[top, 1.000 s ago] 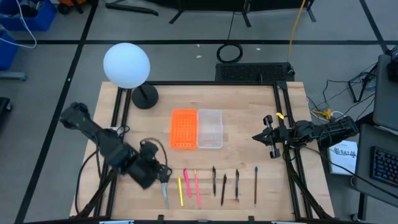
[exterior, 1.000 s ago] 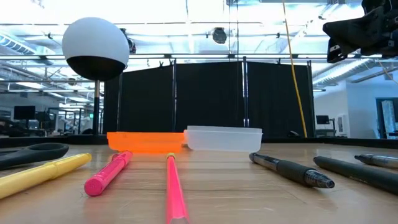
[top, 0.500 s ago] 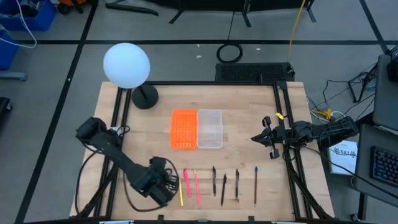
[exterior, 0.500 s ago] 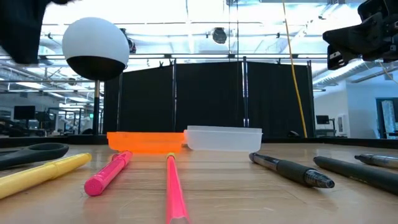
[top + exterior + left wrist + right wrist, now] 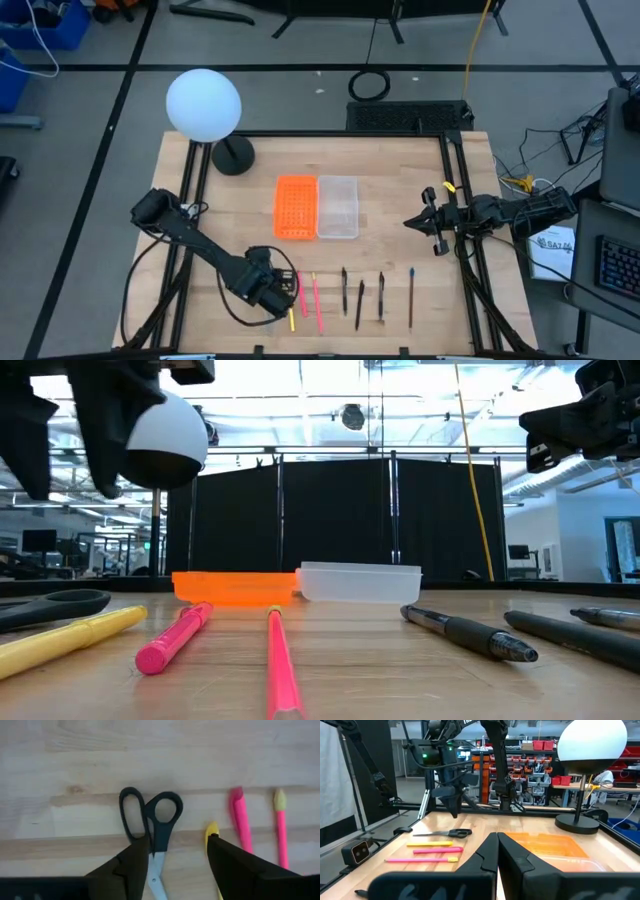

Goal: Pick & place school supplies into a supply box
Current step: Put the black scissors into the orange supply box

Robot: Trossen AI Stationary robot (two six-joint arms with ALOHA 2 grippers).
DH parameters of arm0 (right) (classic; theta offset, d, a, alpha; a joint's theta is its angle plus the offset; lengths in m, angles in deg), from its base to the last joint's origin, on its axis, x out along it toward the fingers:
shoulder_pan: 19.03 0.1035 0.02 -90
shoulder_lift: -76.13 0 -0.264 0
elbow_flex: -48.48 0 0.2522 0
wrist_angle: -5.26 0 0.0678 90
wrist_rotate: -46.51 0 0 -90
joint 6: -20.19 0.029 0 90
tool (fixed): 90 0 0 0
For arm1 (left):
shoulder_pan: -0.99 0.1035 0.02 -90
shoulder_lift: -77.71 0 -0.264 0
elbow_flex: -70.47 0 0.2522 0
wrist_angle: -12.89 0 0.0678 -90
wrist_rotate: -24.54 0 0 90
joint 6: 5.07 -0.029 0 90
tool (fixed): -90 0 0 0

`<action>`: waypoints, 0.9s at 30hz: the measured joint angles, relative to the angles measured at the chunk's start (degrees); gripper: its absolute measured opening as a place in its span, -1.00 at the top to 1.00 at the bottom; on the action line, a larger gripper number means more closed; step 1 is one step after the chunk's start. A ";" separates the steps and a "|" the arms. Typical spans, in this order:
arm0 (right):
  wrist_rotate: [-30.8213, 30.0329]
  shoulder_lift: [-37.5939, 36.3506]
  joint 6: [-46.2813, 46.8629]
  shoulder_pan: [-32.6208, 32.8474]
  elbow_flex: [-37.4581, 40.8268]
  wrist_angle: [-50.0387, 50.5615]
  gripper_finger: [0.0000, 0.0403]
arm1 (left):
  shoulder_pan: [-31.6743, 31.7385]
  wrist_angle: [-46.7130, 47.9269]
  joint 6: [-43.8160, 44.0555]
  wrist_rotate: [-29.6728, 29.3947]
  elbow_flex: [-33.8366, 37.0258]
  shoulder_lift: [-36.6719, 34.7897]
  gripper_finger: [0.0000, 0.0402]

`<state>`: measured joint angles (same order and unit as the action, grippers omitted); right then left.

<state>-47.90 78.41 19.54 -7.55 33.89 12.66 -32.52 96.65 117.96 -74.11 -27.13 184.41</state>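
Note:
The school supplies lie in a row near the table's near edge. From the left they are black-handled scissors [image 5: 150, 820], a yellow pen [image 5: 291, 318], two pink pens [image 5: 300, 293] [image 5: 318, 305] and several dark pens [image 5: 360, 303]. My left gripper [image 5: 175, 862] hangs open above the scissors and the yellow pen's tip, well clear of the table in the low view [image 5: 75, 430]. The clear supply box [image 5: 338, 208] stands mid-table beside an orange tray [image 5: 296, 208]. My right gripper [image 5: 425, 222] waits shut, raised at the table's right.
A white globe lamp [image 5: 204, 104] on a black foot stands at the table's far left corner. Black rails run along the table's left and right edges. Bare wood lies between the row of pens and the two trays.
My left gripper has come down into the low view and has opened. The scissors and pens lie where they were.

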 joint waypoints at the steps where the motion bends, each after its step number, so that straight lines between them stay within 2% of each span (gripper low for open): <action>1: 0.00 0.00 0.28 0.00 0.00 0.40 1.00 | 0.24 -0.01 0.41 -0.15 0.00 0.37 -0.02; 9: 0.00 0.04 1.23 -0.02 0.00 1.90 1.00 | 1.95 -0.17 4.65 -0.17 0.02 4.23 -0.03; 17: 0.00 0.04 1.69 0.00 0.01 1.92 1.00 | 1.83 -0.01 5.22 2.01 0.02 4.41 -0.03; 20: 0.00 0.04 1.69 -0.02 0.00 1.92 1.00 | 1.23 0.50 6.16 0.55 0.07 4.41 -0.03; 27: 0.00 0.04 1.71 0.00 0.00 1.92 1.00 | 0.46 -1.62 6.93 1.16 3.31 4.41 -0.03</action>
<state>-47.90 78.46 21.25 -7.55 33.89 14.58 -32.07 95.02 124.89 -72.95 -23.81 188.82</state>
